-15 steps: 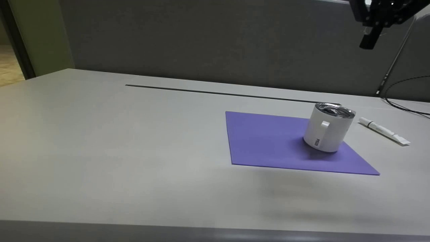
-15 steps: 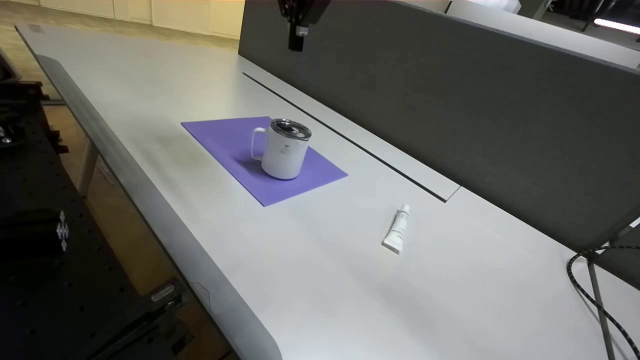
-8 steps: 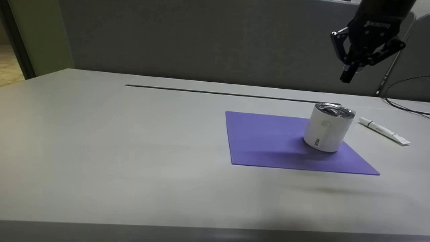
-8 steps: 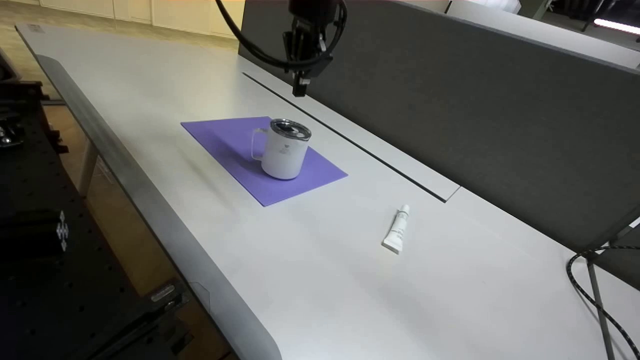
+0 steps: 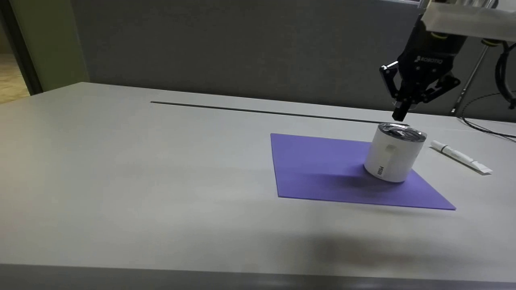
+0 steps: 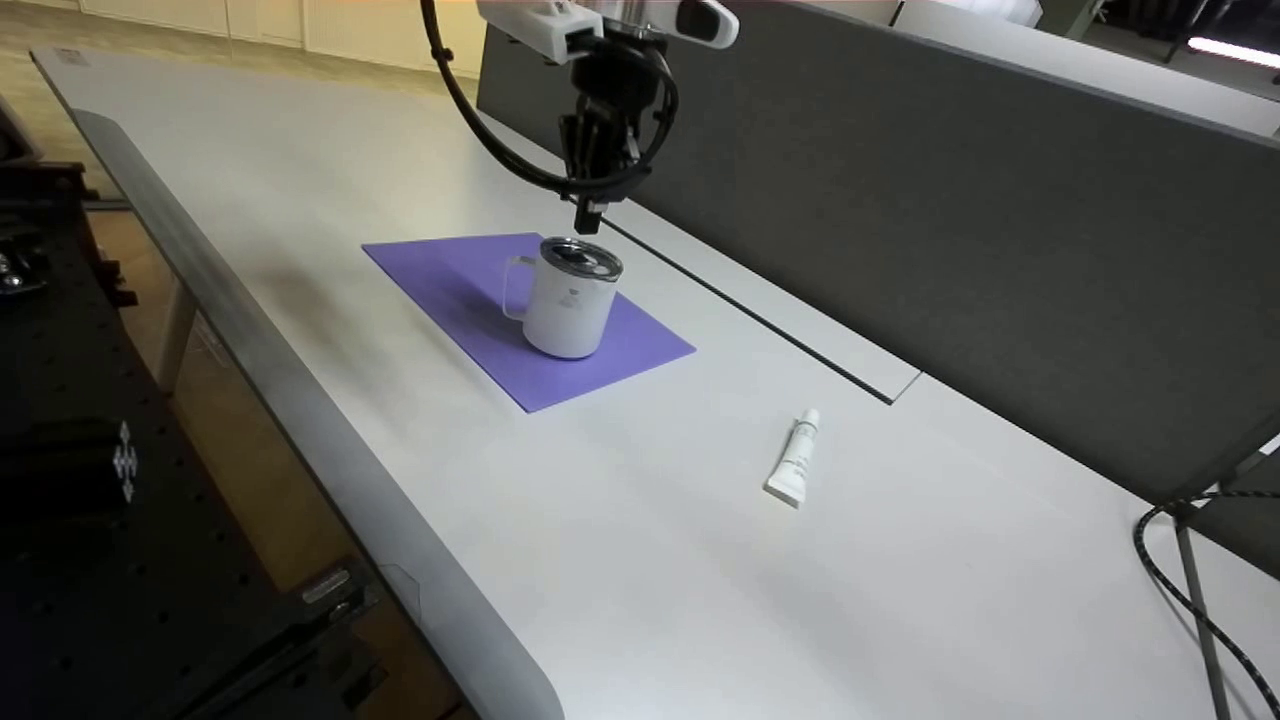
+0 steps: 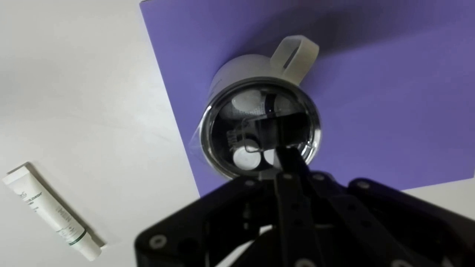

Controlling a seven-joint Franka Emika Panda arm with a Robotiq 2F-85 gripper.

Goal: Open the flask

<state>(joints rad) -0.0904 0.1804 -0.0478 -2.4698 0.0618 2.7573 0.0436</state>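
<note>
The flask (image 5: 392, 159) stands upright just beneath the end effector (image 5: 400, 112), whose jaws meet with nothing between them; the lid (image 6: 582, 259) is fitted, so opening is judged not yet begun, with engagement and release of the lid both outstanding.

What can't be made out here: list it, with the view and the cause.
Inside of the mug: wrist view, hidden by the lid and its reflections.
Lower rim of the lid: wrist view, partly behind the pincer.
Upper end of the mat: wrist view, cut off by the top edge.
Finest print on the tube: too small in all three views.
Rest of the arm: both exterior views, cut off by the top edge.
</note>
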